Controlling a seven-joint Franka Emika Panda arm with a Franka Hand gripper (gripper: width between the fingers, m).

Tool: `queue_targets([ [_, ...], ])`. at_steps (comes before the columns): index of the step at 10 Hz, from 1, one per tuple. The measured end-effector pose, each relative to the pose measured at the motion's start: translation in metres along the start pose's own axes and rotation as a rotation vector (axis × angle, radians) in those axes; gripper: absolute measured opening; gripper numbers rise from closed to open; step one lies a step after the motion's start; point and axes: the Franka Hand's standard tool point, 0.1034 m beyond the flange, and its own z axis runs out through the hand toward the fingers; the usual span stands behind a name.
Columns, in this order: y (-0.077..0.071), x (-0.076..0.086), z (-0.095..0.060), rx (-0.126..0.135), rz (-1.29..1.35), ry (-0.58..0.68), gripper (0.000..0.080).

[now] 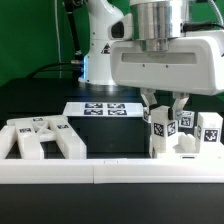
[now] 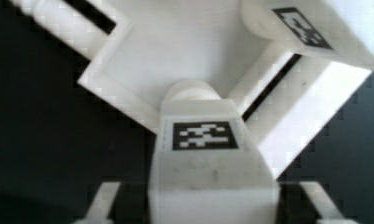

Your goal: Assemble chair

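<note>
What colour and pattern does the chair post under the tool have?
White post with a black-and-white square tag, clearest in the wrist view.

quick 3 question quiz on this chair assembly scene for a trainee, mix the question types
1. True or false: the marker board lies flat on the table, apart from the end effector.
2. Over which side of the exterior view does the end effector hang? A) left B) right C) dead centre
3. Fill in: in the wrist view, the white post closest to the camera bears a black-and-white square ____.

Key: 1 true; 2 B; 3 tag
</note>
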Motion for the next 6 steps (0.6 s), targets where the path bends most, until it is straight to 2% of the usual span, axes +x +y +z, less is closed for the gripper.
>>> queue_targets([
  [1,-0.0018,-0.0044,0.0005,-0.005,0.072,-0.004,0.0291],
  [4,-0.0046,-0.0083,0.0011,0.001,0.33,-0.011,0.0291],
  [6,-0.005,-0.0088,0.0012,0.002,0.319,-0.012,0.0291],
])
